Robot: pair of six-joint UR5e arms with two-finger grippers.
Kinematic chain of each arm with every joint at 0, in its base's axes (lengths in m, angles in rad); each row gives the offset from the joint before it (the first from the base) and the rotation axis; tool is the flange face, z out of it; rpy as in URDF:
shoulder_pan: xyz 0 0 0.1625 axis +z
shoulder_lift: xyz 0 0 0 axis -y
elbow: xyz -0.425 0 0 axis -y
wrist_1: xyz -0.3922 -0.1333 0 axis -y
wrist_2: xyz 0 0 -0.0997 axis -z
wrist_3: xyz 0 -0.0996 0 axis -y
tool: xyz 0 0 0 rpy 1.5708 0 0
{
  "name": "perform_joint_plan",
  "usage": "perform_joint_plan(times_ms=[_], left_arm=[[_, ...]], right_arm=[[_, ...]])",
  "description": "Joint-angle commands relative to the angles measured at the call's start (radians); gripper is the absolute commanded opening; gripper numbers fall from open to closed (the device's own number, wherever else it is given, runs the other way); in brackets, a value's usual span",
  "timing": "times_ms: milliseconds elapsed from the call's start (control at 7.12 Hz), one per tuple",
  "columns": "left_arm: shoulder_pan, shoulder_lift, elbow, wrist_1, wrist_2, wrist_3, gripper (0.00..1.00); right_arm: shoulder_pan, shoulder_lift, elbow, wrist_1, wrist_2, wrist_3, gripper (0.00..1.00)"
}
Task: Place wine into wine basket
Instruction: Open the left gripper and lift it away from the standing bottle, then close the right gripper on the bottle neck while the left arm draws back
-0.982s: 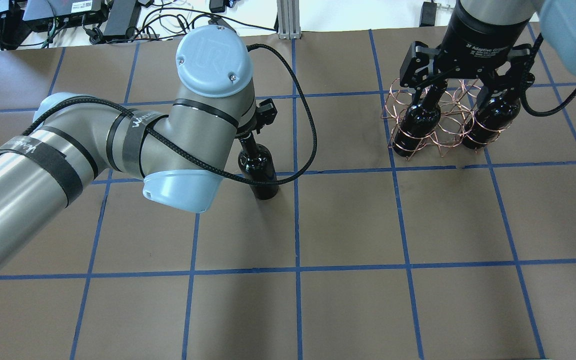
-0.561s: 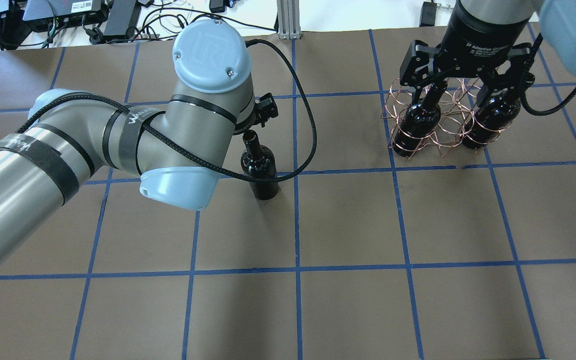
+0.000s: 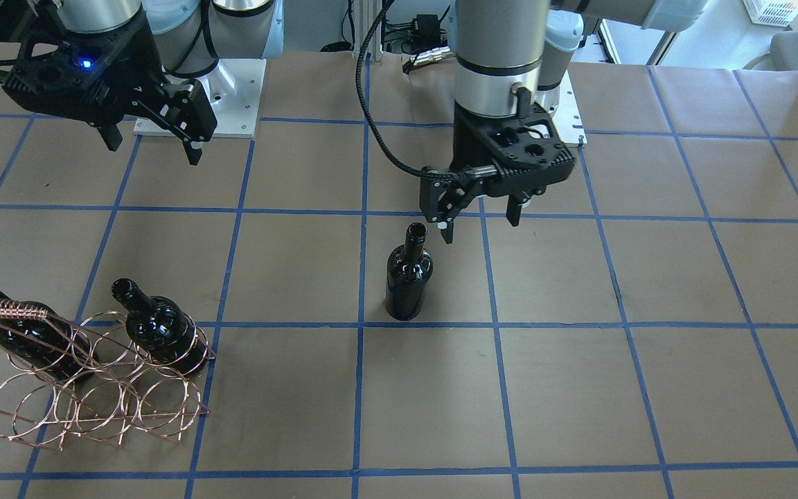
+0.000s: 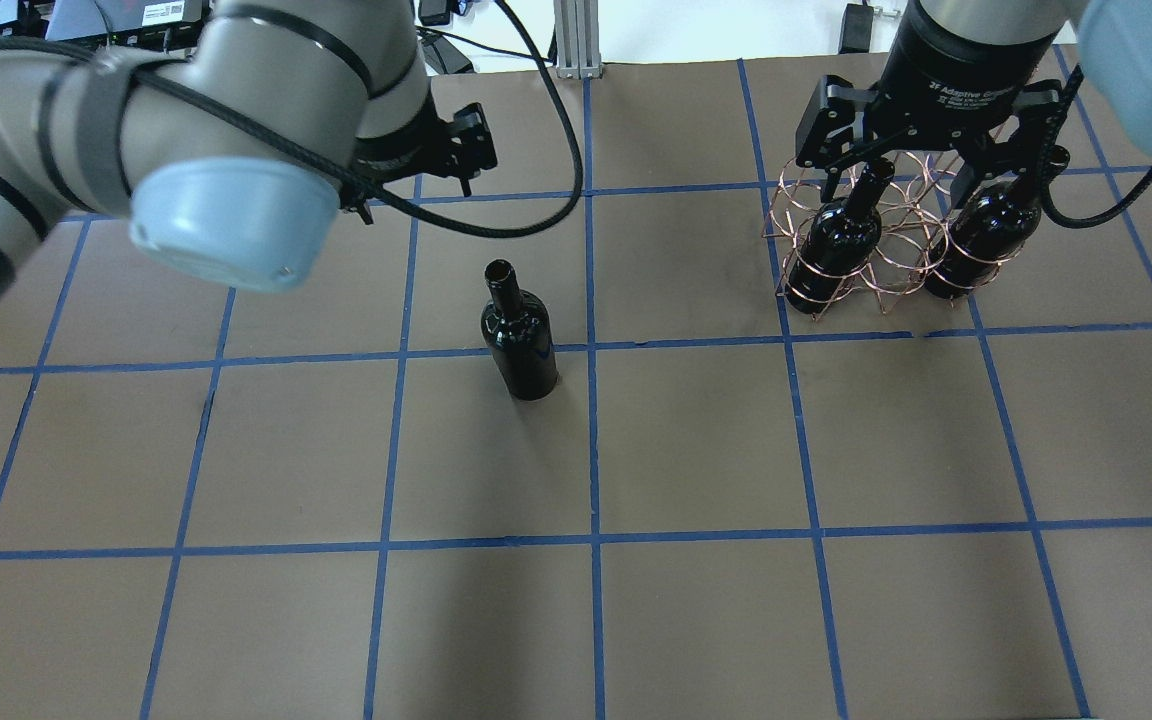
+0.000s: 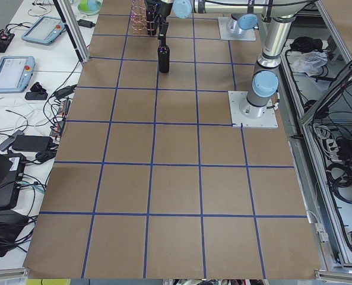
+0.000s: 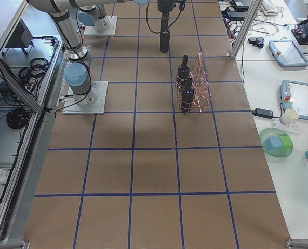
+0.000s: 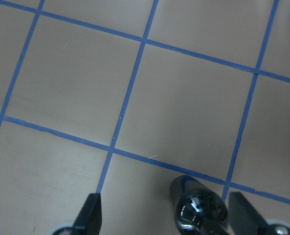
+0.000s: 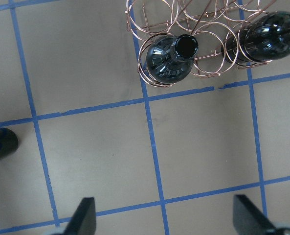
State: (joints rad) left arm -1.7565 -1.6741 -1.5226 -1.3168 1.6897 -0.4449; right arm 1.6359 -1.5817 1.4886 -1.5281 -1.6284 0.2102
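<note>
Since a moment ago, our left gripper (image 3: pixel 479 225) has let go of the wine bottle's neck, risen, and drawn off toward the robot's left. Its fingers are spread apart and hold nothing. In the left wrist view the bottle's mouth shows low in the frame, between the two fingertips and nearer one of them. We see the wine (image 4: pixel 519 340) standing upright and alone on the brown desk (image 4: pixel 696 450), out in the middle, well apart from the wine basket (image 4: pixel 898 255). That basket sits near the desk's edge on the operators' side, toward the robot's right. It carries two more bottles, one (image 3: pixel 163 333) in an end ring and one (image 3: pixel 32 343) in the opposite end ring, necks tilted up. Our right gripper (image 3: pixel 154 152) hangs above bare desk on the robot's side of the basket, fingers wide apart, touching neither bottle.
</note>
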Motion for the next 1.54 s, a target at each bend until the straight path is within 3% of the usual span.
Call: perform_joint_plan(times_ms=[0, 281, 561, 982, 1404], left_arm=[[0.189, 0.019, 0.065, -0.119, -0.094, 0.299, 0.95], [0.238, 0.048, 0.056, -0.197, -0.108, 0.504, 0.95], [0.239, 0.056, 0.048, -0.216, -0.108, 0.526, 0.96], [0.233, 0.070, 0.018, -0.231, -0.108, 0.528, 1.00], [0.233, 0.071, 0.002, -0.233, -0.099, 0.526, 1.00]], right_arm=[[0.120, 0.038, -0.011, -0.039, 0.002, 0.015, 1.00], [0.259, 0.127, -0.043, -0.119, 0.010, 0.091, 1.00], [0.333, 0.208, -0.072, -0.156, 0.048, 0.204, 1.00], [0.421, 0.356, -0.198, -0.170, 0.050, 0.302, 1.00], [0.435, 0.382, -0.197, -0.170, 0.050, 0.308, 1.00]])
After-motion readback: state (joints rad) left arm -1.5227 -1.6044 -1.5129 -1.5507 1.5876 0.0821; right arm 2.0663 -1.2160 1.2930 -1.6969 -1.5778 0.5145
